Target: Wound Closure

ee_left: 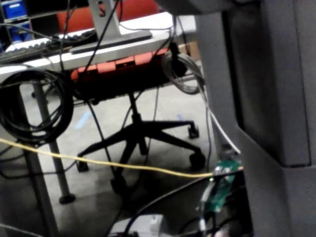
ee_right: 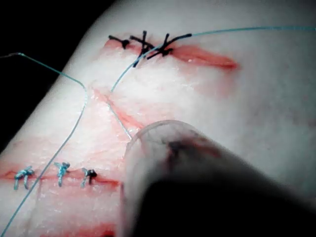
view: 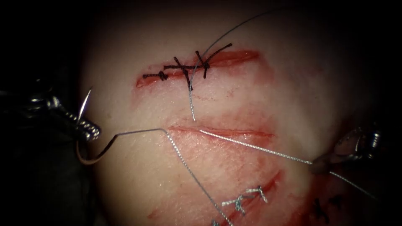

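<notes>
Needle [view: 86, 125], curved steel, clamped mid-curve by left tool [view: 88, 130], clear of tissue [view: 234, 104]; right tool [view: 331, 161] seemingly pinches braided thread [view: 255, 148].

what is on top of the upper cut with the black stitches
Black stitches cross the upper cut, and a thin thread lies over them, running into the tissue below. The cut beneath the knots is not covered.

Office chair [ee_left: 133, 123] w/ orange seat on floor; black cable coil [ee_left: 32, 106] hangs nearby; yellow cord [ee_left: 98, 162] crosses in front.
</notes>
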Robot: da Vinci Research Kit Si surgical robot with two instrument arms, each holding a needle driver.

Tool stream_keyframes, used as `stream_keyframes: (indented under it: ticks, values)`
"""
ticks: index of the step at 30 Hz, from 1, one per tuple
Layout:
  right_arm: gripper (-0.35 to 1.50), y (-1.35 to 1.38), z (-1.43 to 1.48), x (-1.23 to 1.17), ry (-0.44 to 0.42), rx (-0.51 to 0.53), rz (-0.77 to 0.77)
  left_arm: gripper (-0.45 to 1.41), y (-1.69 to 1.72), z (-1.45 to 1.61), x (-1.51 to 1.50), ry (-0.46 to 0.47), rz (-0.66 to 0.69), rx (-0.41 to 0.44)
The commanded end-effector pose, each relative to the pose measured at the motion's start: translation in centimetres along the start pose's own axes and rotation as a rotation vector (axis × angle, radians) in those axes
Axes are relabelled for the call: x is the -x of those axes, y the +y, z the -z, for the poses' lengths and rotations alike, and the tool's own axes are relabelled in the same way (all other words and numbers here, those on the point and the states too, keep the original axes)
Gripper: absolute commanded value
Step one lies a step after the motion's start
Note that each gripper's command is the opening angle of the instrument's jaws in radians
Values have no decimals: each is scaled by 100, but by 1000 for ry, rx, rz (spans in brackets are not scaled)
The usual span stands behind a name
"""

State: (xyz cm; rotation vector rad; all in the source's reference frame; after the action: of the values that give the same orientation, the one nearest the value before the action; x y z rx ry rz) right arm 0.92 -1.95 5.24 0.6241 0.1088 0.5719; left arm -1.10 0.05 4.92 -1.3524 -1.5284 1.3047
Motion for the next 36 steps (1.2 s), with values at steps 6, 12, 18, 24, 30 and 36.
stream_keyframes:
  ticks: [6, 12, 18, 24, 30, 36]
  values:
    - [-35, 91, 30, 87, -25, 26, -106, -45, -7, -4, 0, 0, 0, 1]
    - [-35, 136, 43, 127, -53, 61, -220, -45, -9, -2, -2, -6, 1, -6]
    - [-35, 155, 52, 163, -80, 82, -313, -45, -6, -1, -4, -6, 5, -4]
    - [121, 150, 70, 155, -57, 91, -260, -45, -6, -1, -4, -6, 5, -4]
    - [120, 100, 116, 62, 131, 199, -30, -45, -6, -2, -4, -5, 5, -4]
    - [89, 29, 105, -24, 150, 207, 132, -45, -7, -3, -3, -8, 3, -10]
